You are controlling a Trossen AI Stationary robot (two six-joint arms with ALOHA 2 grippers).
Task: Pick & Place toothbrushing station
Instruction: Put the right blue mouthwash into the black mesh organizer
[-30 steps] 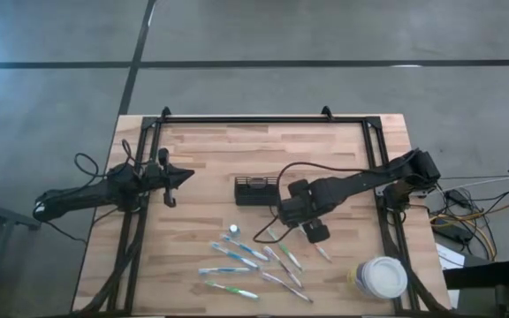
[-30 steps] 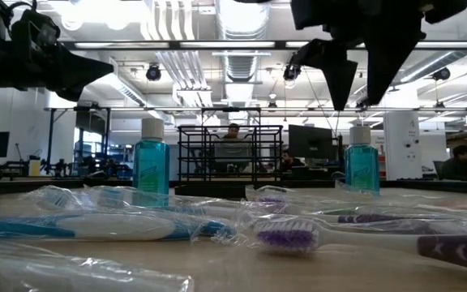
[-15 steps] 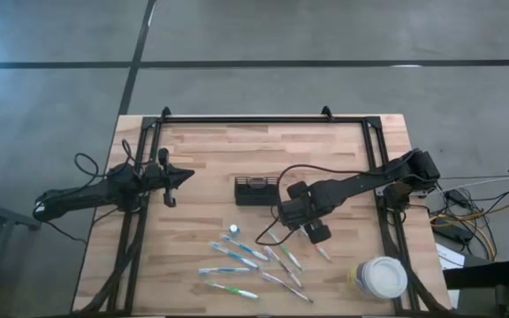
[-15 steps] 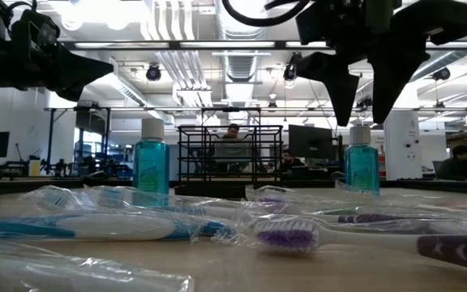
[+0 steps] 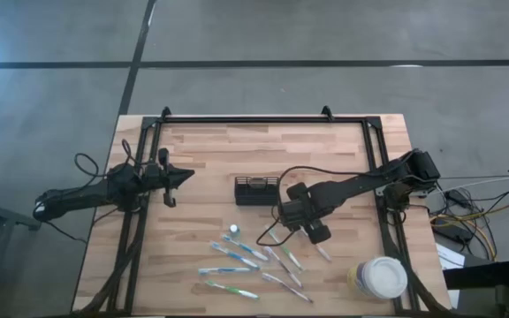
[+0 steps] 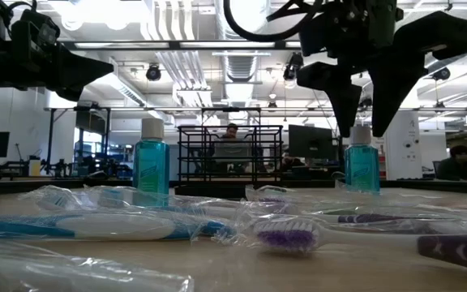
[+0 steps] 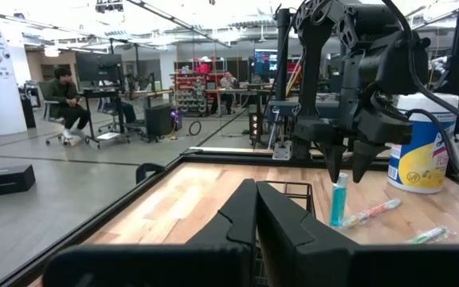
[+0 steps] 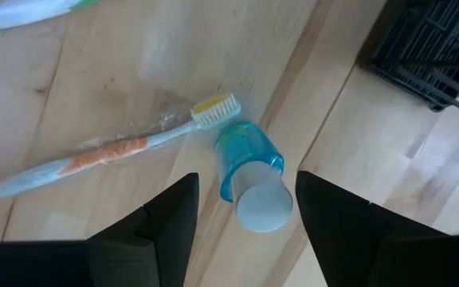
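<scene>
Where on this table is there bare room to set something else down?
The wood between the black caddy and the table's far edge is bare. It is crowded nearer: toothbrushes, a blue bottle and the lidded cup.

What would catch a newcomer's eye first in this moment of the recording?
The right gripper hangs open straight over an upright blue bottle with a white cap, beside an orange-handled toothbrush lying on the table. Below it in the high view, wrapped toothbrushes lie scattered, with the black wire-mesh caddy at mid-table. The left gripper waits shut at the table's left edge.
</scene>
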